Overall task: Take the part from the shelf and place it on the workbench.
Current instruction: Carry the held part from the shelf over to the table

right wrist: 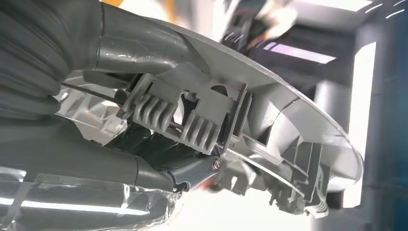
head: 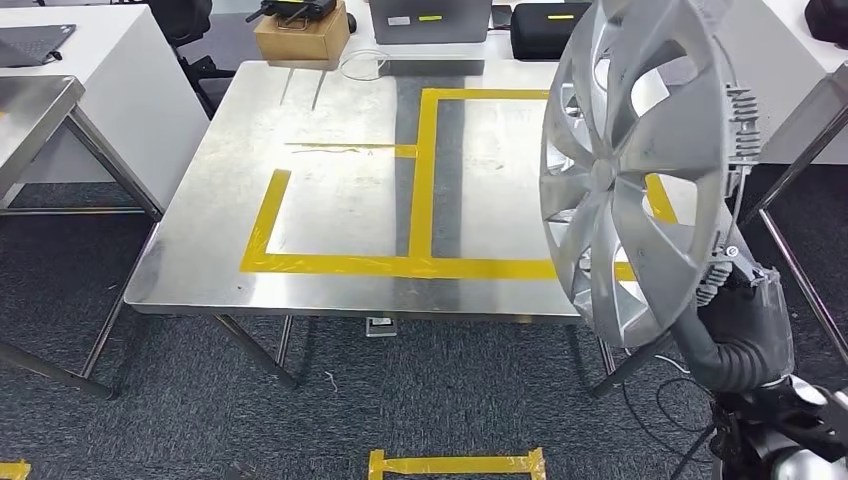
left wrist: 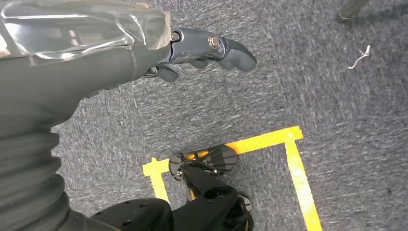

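Note:
The part is a silver-grey wheel cover [head: 630, 170] with spokes, held upright on its edge above the right end of the steel workbench [head: 330, 200]. My right hand [head: 740, 300] grips its lower rim from below. In the right wrist view my dark fingers [right wrist: 159, 144] clamp the ribbed clips on the back of the wheel cover [right wrist: 269, 96]. My left hand [left wrist: 207, 50] hangs over grey carpet with nothing in it, its fingers loosely apart.
Yellow tape outlines [head: 425, 180] mark rectangles on the workbench top. A cardboard box [head: 302, 35], a laptop [head: 430, 20] and a black case [head: 548, 25] sit along its far edge. A second steel table [head: 30, 110] stands at left. A yellow tape square [head: 455, 463] marks the floor.

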{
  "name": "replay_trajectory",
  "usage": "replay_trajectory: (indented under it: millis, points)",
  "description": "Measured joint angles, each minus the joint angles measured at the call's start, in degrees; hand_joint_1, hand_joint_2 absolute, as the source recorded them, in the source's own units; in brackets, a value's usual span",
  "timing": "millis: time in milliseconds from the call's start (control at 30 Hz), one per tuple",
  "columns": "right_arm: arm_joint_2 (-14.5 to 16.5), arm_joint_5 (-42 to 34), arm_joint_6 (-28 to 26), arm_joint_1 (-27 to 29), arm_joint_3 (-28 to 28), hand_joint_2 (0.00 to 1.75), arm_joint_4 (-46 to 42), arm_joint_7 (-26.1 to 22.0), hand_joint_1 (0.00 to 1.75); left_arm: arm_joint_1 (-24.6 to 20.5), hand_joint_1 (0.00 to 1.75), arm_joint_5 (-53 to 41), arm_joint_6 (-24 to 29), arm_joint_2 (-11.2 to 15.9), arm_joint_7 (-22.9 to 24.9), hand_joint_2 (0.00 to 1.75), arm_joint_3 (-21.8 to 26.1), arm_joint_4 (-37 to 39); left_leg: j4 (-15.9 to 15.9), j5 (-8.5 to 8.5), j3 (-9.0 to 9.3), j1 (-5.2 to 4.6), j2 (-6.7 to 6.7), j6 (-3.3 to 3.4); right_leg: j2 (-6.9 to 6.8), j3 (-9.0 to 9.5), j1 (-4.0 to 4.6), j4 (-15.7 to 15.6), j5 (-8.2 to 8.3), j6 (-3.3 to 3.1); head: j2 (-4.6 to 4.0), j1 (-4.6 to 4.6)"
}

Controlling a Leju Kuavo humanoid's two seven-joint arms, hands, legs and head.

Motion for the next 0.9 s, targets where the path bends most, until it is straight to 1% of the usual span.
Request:
replay_trajectory:
  millis: [33, 67, 100, 133, 167, 200, 233, 267, 300, 333, 367, 433, 467, 500, 533, 567, 600, 633, 667, 700, 767, 833, 867, 900]
  points:
    - [-0.04, 3.37, -1.14, -0.37, -0.03, 1.75, 0.16, 0.20, 1.75, -0.01, 0.00, -0.19, -0.03, -0.04, 0.00, 1.75, 0.00, -0.08, 2.23, -1.39, -0.99, 0.16, 0.02, -0.32, 0.00, 0.07, -0.12, -0.03, -0.02, -0.22, 0.00, -0.04]
    - [-0.13, 7.11, -2.40, -0.79, -0.05, 1.75, 0.44, 0.43, 1.75, -0.02, 0.00, -0.33, -0.05, -0.09, 0.00, 1.75, 0.00, -0.12, 5.62, -3.20, -2.62, 0.27, 0.03, -0.64, -0.02, 0.11, -0.05, -0.03, -0.05, -0.36, 0.00, -0.08]
    - [-0.29, 11.30, -3.75, -1.22, -0.08, 1.75, 0.86, 0.64, 1.75, 0.00, 0.00, -0.49, -0.09, -0.13, 0.00, 1.75, 0.00, -0.15, 9.57, -4.95, -4.62, 0.40, 0.03, -0.87, -0.04, 0.10, 0.02, -0.03, -0.07, -0.48, 0.00, -0.10]
    - [-0.55, 15.80, -5.06, -1.64, -0.09, 1.75, 1.39, 0.85, 1.75, 0.02, 0.00, -0.64, -0.13, -0.15, 0.00, 1.75, 0.00, -0.19, 12.90, -6.05, -6.38, 0.49, 0.03, -0.98, -0.05, 0.09, 0.11, -0.02, -0.09, -0.50, 0.00, -0.10]
    - [-0.90, 20.31, -6.25, -2.03, -0.04, 1.75, 2.02, 1.07, 1.75, 0.05, 0.00, -0.78, -0.20, -0.16, 0.00, 1.75, -0.01, -0.25, 14.71, -6.20, -7.47, 0.54, 0.03, -0.96, -0.05, 0.10, 0.20, -0.02, -0.11, -0.51, 0.00, -0.10]
    - [-1.37, 24.64, -7.27, -2.45, 0.09, 1.75, 2.77, 1.34, 1.75, 0.05, 0.00, -0.93, -0.33, -0.16, 0.00, 1.75, -0.03, -0.37, 14.16, -5.15, -7.43, 0.55, 0.03, -0.78, -0.02, 0.14, 0.28, -0.02, -0.12, -0.51, 0.00, -0.10]
    - [-1.91, 28.33, -8.05, -2.91, 0.29, 1.75, 3.59, 1.62, 1.75, 0.04, 0.00, -1.05, -0.45, -0.15, 0.00, 1.75, -0.06, -0.54, 11.43, -3.25, -6.31, 0.52, 0.03, -0.44, 0.04, 0.20, 0.35, -0.02, -0.12, -0.50, 0.00, -0.10]
    - [-2.50, 31.41, -8.72, -3.46, 0.59, 1.75, 4.53, 1.86, 1.75, -0.01, 0.00, -1.14, -0.56, -0.12, 0.00, 1.75, -0.09, -0.70, 7.34, -1.06, -4.46, 0.41, 0.02, 0.10, 0.12, 0.24, 0.38, -0.05, -0.12, -0.50, 0.00, -0.10]
    - [-3.09, 33.90, -9.37, -4.10, 0.95, 1.75, 5.61, 2.02, 1.75, -0.07, 0.00, -1.18, -0.62, -0.05, 0.00, 1.75, -0.12, -0.86, 3.50, 0.57, -2.70, 0.25, 0.08, 0.61, 0.21, 0.25, 0.53, -0.07, -0.12, -0.46, 0.00, -0.08]
    - [-3.60, 35.61, -9.97, -4.78, 1.32, 1.75, 6.76, 2.08, 1.75, -0.14, 0.00, -1.20, -0.58, 0.03, 0.00, 1.75, -0.14, -0.95, 0.75, 1.54, -1.46, 0.02, 0.15, 1.05, 0.28, 0.23, 0.59, -0.10, -0.09, -0.41, 0.00, -0.07]
    - [-4.03, 36.78, -10.55, -5.50, 1.68, 1.75, 8.03, 2.09, 1.75, -0.23, 0.00, -1.22, -0.52, 0.11, 0.00, 1.75, -0.15, -0.97, -0.71, 1.84, -0.83, -0.22, 0.22, 1.37, 0.32, 0.18, 0.60, -0.17, -0.06, -0.24, 0.00, -0.05]
    - [-4.59, 37.78, -11.38, -6.80, 2.28, 1.75, 10.30, 2.01, 1.75, -0.36, 0.00, -1.19, -0.22, 0.26, -0.01, 1.75, -0.16, -0.89, -1.34, 1.88, -0.68, -0.57, 0.29, 1.72, 0.33, 0.29, 0.58, -0.60, 0.14, 0.31, 0.00, -0.08]
    - [-4.83, 37.88, -11.59, -7.32, 2.49, 1.75, 11.25, 1.96, 1.75, -0.41, 0.00, -1.15, -0.10, 0.31, -0.03, 1.75, -0.16, -0.81, -2.10, 2.27, -0.26, -0.49, 0.33, 1.90, 0.25, 0.30, 0.58, -0.67, 0.14, 0.58, 0.00, -0.04]
    - [-5.08, 37.85, -11.68, -7.78, 2.68, 1.75, 12.03, 1.89, 1.75, -0.45, 0.00, -1.11, 0.00, 0.36, -0.06, 1.75, -0.16, -0.72, -3.00, 2.75, 0.25, -0.37, 0.34, 2.17, 0.18, 0.08, 0.66, -0.19, -0.16, 0.64, 0.00, -0.02]
    - [-5.32, 37.79, -11.76, -8.21, 2.84, 1.75, 12.72, 1.83, 1.75, -0.52, 0.00, -1.07, 0.04, 0.39, -0.10, 1.75, -0.16, -0.61, -3.86, 3.21, 0.74, -0.22, 0.33, 2.40, 0.10, -0.66, 0.76, 1.41, -0.96, 0.55, 0.00, 0.03]
    - [-5.58, 37.73, -11.88, -8.53, 2.94, 1.75, 13.45, 1.79, 1.75, -0.56, 0.00, -1.05, 0.07, 0.39, -0.13, 1.75, -0.16, -0.44, -4.40, 3.54, 1.07, -0.10, 0.30, 2.52, 0.02, -2.09, 0.80, 4.33, -2.26, 0.28, 0.00, 0.10]
    - [-5.81, 37.69, -11.98, -8.77, 3.04, 1.75, 14.07, 1.75, 1.75, -0.58, 0.00, -1.04, 0.08, 0.40, -0.15, 1.75, -0.16, -0.24, -4.52, 3.61, 1.11, -0.17, 0.22, 2.66, 0.03, -3.91, 0.86, 8.06, -3.76, 0.05, 0.00, 0.10]
    - [-6.02, 37.66, -12.08, -8.89, 3.08, 1.75, 14.66, 1.75, 1.75, -0.54, 0.00, -1.04, 0.12, 0.41, -0.15, 1.75, -0.15, -0.03, -4.48, 3.60, 1.07, -0.25, 0.13, 2.68, 0.02, -5.77, 0.86, 11.66, -4.98, 0.01, 0.00, 0.13]
    - [-6.25, 37.65, -12.13, -8.91, 3.10, 1.75, 15.22, 1.76, 1.75, -0.47, 0.00, -1.04, 0.14, 0.42, -0.15, 1.75, -0.14, 0.17, -4.41, 3.54, 1.05, -0.33, 0.04, 2.66, 0.02, -7.03, 0.85, 13.92, -5.52, 0.19, 0.00, 0.14]
    - [-6.43, 37.64, -12.13, -8.90, 3.09, 1.75, 15.68, 1.78, 1.75, -0.42, 0.00, -1.04, 0.18, 0.43, -0.15, 1.75, -0.14, 0.33, -4.32, 3.47, 1.04, -0.38, -0.04, 2.62, 0.02, -7.44, 0.84, 14.44, -5.32, 0.52, 0.00, 0.13]
    - [-6.63, 37.62, -12.13, -8.89, 3.06, 1.75, 16.19, 1.81, 1.75, -0.38, 0.00, -1.05, 0.24, 0.44, -0.15, 1.75, -0.13, 0.49, -4.18, 3.36, 1.03, -0.41, -0.13, 2.52, 0.01, -6.94, 0.82, 13.03, -4.28, 1.09, 0.00, 0.14]
    - [-6.69, 37.61, -12.13, -8.89, 3.03, 1.75, 16.30, 1.82, 1.75, -0.38, 0.00, -1.05, 0.27, 0.45, -0.16, 1.75, -0.13, 0.53, -4.10, 3.32, 1.03, -0.40, -0.15, 2.48, 0.00, -6.42, 0.80, 11.90, -3.72, 1.28, 0.00, 0.15]
    - [-6.75, 37.60, -12.14, -8.89, 2.99, 1.75, 16.41, 1.83, 1.75, -0.38, 0.00, -1.06, 0.33, 0.45, -0.17, 1.75, -0.13, 0.58, -3.98, 3.22, 1.03, -0.40, -0.17, 2.42, -0.02, -5.61, 0.77, 10.21, -3.01, 1.50, 0.00, 0.15]
    - [-6.84, 37.60, -12.14, -8.90, 2.92, 1.75, 16.55, 1.85, 1.75, -0.38, 0.00, -1.07, 0.40, 0.45, -0.19, 1.75, -0.13, 0.65, -3.78, 3.07, 1.03, -0.39, -0.20, 2.32, -0.07, -4.45, 0.72, 7.83, -2.04, 1.77, 0.00, 0.15]
